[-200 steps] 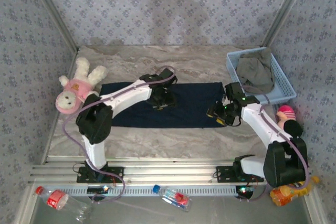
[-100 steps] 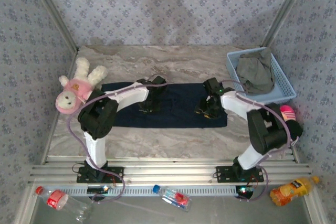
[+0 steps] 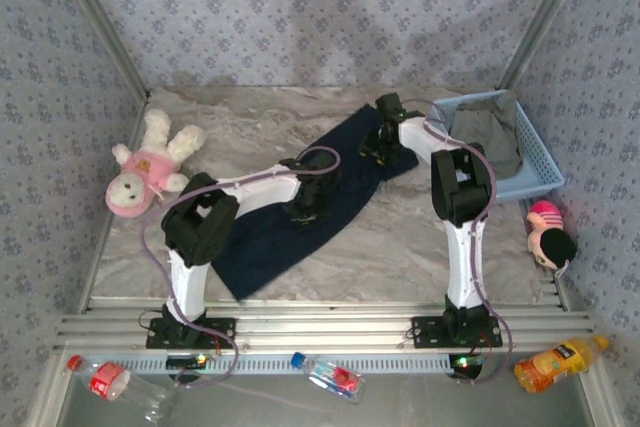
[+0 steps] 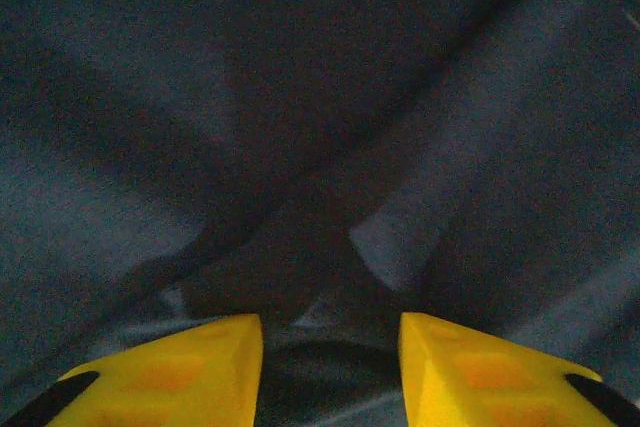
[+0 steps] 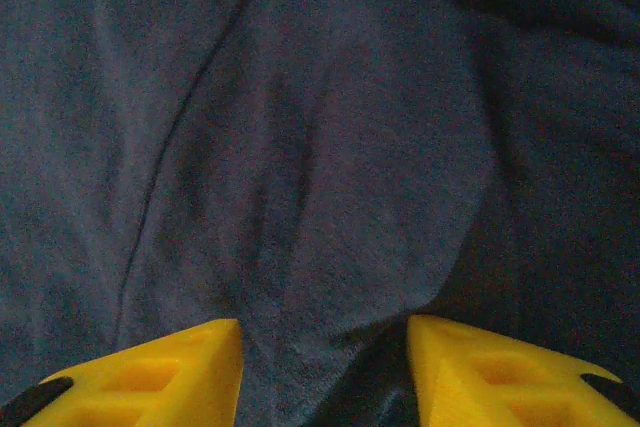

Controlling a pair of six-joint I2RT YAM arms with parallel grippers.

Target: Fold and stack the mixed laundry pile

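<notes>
Item: navy garment (image 3: pixel 268 247), which a second ago you had as a level band across the middle of the marble-patterned table (image 3: pixel 400 247); it now lies slewed on a diagonal, near-left corner to far-right end beside the light blue basket (image 3: pixel 547 175). Left gripper (image 4: pixel 330 322): over mid-cloth, jaws partly apart, a raised fold between them; whether pinched or only pressed, you cannot tell. Right gripper (image 5: pixel 325 325): at the far end, jaws likewise partly apart on navy fabric, hold undetermined. Judgement: the cloth is being turned for a fold, none yet made. Olive-grey garment (image 3: pixel 487 137): crumpled in the basket, unfolded, so no stack begun. Also: pink-and-cream plush toy (image 3: pixel 140 175) at left, a second pink toy (image 3: pixel 548 232) at right, three bottles below the front rail (image 3: pixel 320 332). Enclosure: floral-papered walls (image 3: pixel 320 17).
</notes>
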